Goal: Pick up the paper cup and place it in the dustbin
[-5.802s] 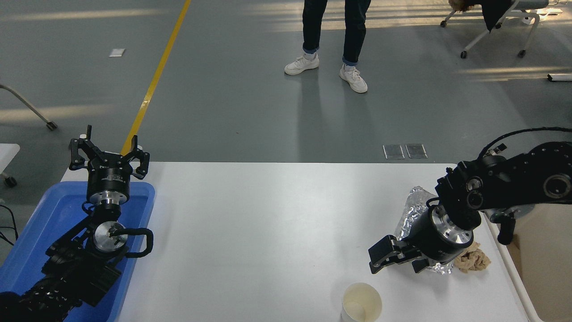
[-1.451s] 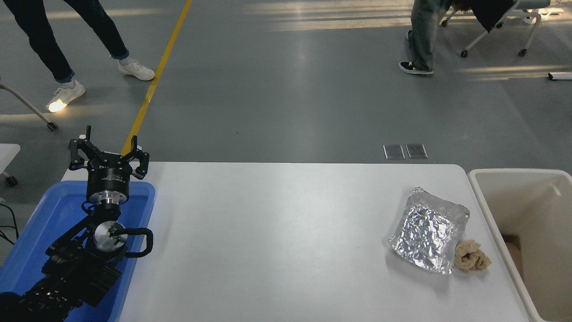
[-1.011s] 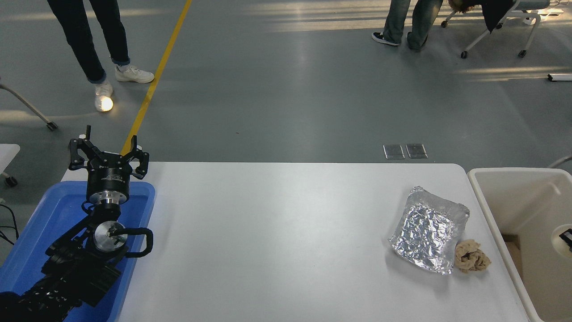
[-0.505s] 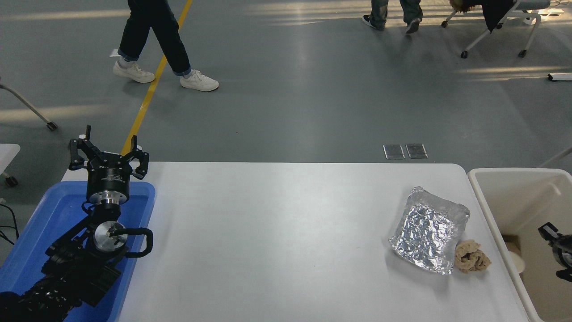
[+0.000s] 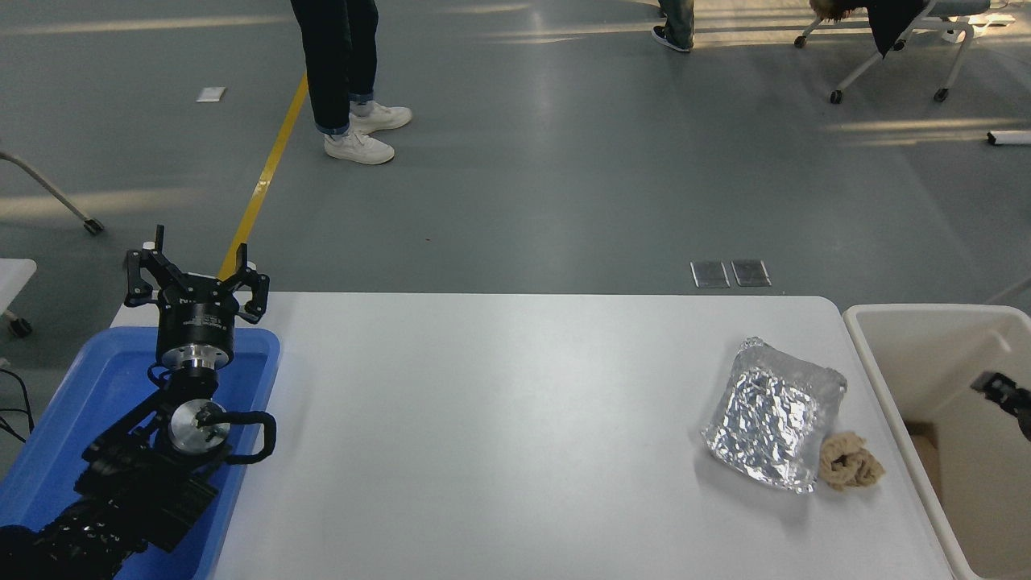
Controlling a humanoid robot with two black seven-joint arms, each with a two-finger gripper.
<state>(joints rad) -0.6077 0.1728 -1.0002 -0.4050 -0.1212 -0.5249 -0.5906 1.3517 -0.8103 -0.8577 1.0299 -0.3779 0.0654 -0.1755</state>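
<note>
Floor (image 5: 515, 185): grey with a yellow line; one person's legs in dark trousers and white shoes (image 5: 346, 80) stand on it well beyond the counter's far edge. White counter (image 5: 499, 435) fills the lower frame. Beige dustbin (image 5: 886, 387) sits just off the counter's right edge, deep walls, and only its left part is in frame. Shallow blue tray (image 5: 72, 419) is at the counter's left end. Left arm (image 5: 121, 491) is parked at lower left over the tray, pointing away from the camera. Left end effector (image 5: 196, 270) is above the tray's far rim, fingers spread apart, nothing between them. Crumpled silver foil sheet (image 5: 773, 423) lies on the counter's right side, near the dustbin. Small tan wad (image 5: 850, 471) touches or sits just beside the foil's near-right corner, between foil and dustbin rim. Right end effector (image 5: 1003, 391): only a black tip enters at the right edge, above the dustbin's opening; can't tell whether it's apart or together. Paper cup: can't locate it in this view, either on the counter or in the visible part of the dustbin.
</note>
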